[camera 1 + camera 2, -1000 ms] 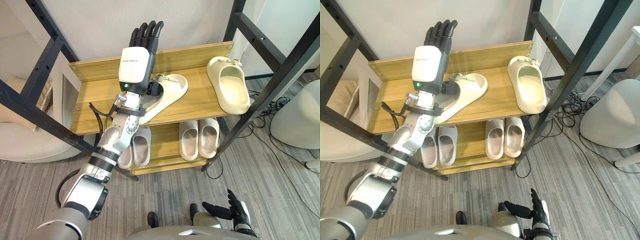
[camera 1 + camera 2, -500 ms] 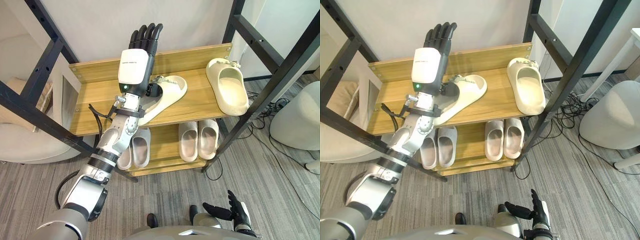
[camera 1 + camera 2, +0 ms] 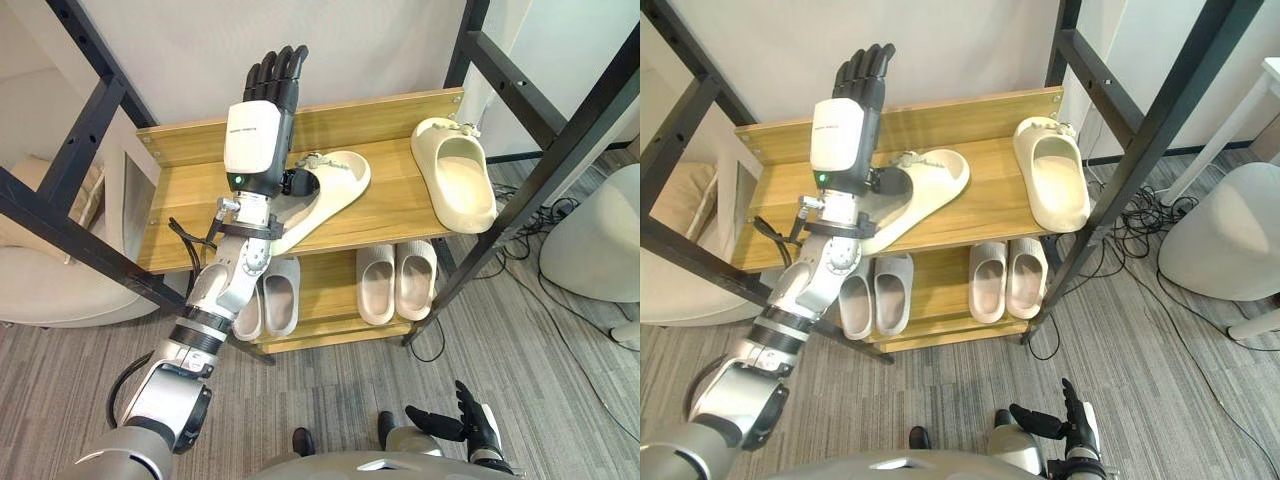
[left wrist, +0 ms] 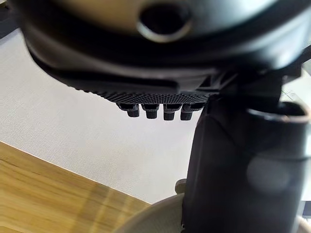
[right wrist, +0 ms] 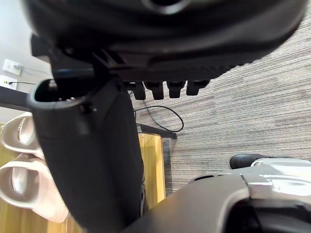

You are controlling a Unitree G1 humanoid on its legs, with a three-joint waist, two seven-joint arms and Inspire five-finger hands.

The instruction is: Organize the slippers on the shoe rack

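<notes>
Left hand [image 3: 258,130], fingers [image 3: 275,72] straight, beside slipper [image 3: 335,185] at shelf's [image 3: 390,205] front edge.

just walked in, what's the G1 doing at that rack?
Sorting slippers on the shoe rack. The left hand is raised over the top shelf, fingers straight, holding nothing, beside a cream slipper lying skewed there. A second cream slipper sits apart at the shelf's right end. Two grey pairs sit on the lower shelf. The right hand hangs open down low.
</notes>
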